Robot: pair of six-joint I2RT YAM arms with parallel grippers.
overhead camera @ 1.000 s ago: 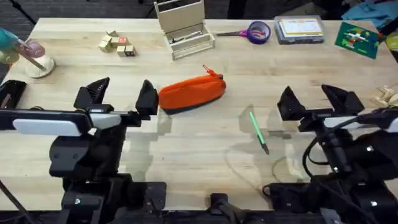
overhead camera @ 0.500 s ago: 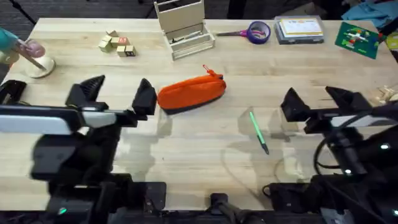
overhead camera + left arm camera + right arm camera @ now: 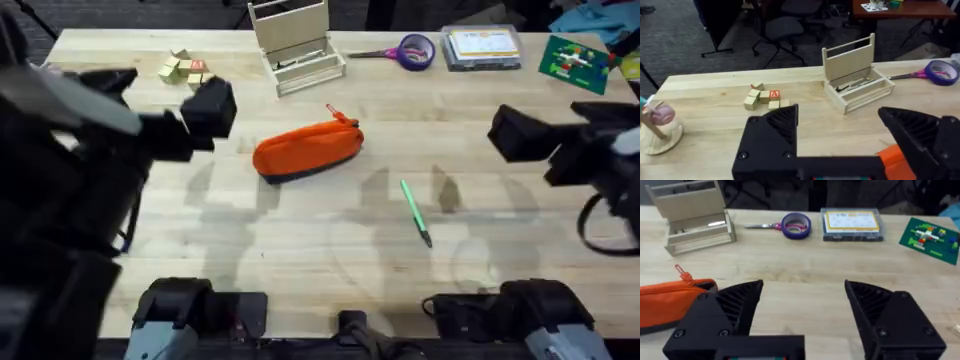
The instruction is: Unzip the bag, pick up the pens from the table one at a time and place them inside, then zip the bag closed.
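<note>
The bench is seen from above by the overhead camera, placed over the arm bases and aimed down and forward, so its whole top is taken in from some height. The left wrist camera is carried low over the bench and is faced across it toward the far edge, with the left claw close in the foreground. The right wrist camera is held likewise behind the right claw. The wooden caddy and the bag are shared by all three views.
</note>
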